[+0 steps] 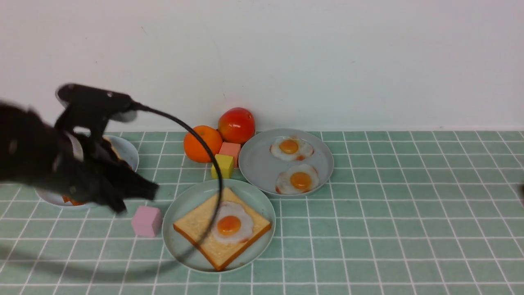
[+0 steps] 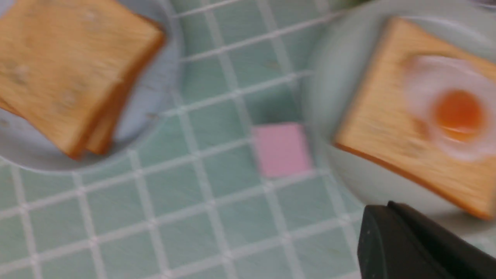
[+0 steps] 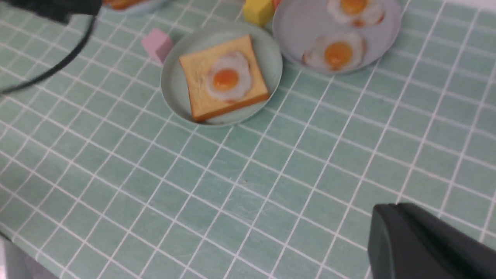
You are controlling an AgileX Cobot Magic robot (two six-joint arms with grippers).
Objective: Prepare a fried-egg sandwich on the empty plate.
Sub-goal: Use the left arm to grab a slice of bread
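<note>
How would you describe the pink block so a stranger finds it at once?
Find the mint-green plate holding toast and an egg. The pink block stands alone on the tiles beside its left rim; the yellow block and salmon block crowd behind, near the orange.

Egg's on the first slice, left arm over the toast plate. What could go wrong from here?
The black cable crosses the fried egg in the front view and may drag it off the bottom slice.
The pink block sits close beside the mint plate; carried toast could knock it.
The spare toast slices lie stacked; both might lift.
</note>
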